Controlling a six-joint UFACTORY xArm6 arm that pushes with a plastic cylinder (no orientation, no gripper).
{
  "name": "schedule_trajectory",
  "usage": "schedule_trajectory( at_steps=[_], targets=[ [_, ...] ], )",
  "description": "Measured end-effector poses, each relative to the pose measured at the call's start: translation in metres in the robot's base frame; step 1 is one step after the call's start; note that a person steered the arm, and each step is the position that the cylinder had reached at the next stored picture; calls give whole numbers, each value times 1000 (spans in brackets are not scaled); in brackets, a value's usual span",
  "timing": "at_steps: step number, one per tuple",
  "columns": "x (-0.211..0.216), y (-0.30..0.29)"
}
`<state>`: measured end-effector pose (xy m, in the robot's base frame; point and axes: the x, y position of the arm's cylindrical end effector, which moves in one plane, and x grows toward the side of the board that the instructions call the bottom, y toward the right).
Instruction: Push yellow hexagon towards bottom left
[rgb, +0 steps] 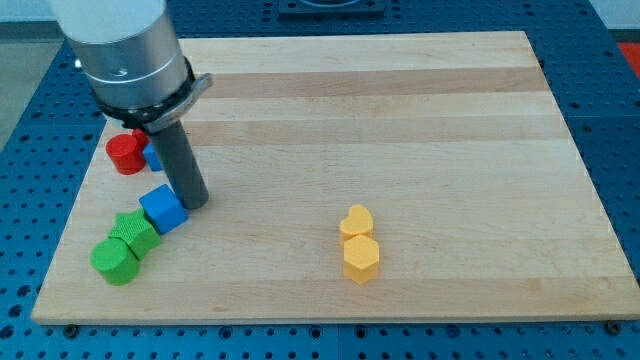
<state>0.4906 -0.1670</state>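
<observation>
Here, my tip (194, 203) down on the wooden board (400, 110) at the view's left, just beside the blue cube (162, 208), on its upper right; contact impossible to judge. A bare rod, so nothing gripped or clasped. Yellow hexagon (361, 258) well apart from the tip, right of centre near the view's bottom, touching the yellow heart (356, 221) just above it. Green blocks (two of them) (124, 248) below-left of the cube. Red cylinder (125, 153) near the left edge, a second blue block (152, 157) partly hidden behind the rod.
</observation>
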Motion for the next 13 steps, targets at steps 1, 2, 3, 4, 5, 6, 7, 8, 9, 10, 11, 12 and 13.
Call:
schedule_trajectory(
  at_steps=[1, 2, 3, 4, 5, 6, 7, 8, 9, 10, 11, 12, 13],
  targets=[
    [2, -6],
    [7, -11],
    [4, -4],
    [-10, 49],
    [-12, 134],
    [8, 208],
    [50, 251],
    [79, 260],
    [87, 229],
    [87, 191],
    [87, 171],
    [87, 157],
    [87, 142]
  ],
)
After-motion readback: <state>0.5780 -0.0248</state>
